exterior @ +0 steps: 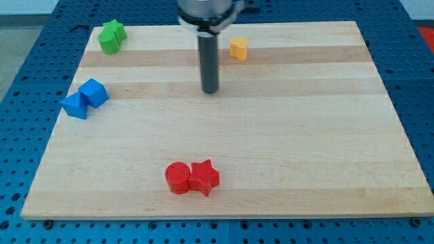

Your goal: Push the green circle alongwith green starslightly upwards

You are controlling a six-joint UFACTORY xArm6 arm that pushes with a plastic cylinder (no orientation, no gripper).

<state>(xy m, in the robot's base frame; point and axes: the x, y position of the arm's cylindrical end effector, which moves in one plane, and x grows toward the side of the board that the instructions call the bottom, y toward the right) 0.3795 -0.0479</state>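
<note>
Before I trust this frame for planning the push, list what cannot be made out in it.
- Green circle and green star: pressed together at the view's top left; where one ends cannot be told.
- Arm above the rod: cut off by the view's top edge.
- My tip: whether it touches the wooden board cannot be told.

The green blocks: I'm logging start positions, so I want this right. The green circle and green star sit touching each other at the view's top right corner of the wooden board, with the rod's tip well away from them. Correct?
Not quite. The camera view shows the green circle and green star touching at the top left corner of the wooden board, not the top right. My tip is indeed well away from them, nearer the board's middle.
</note>
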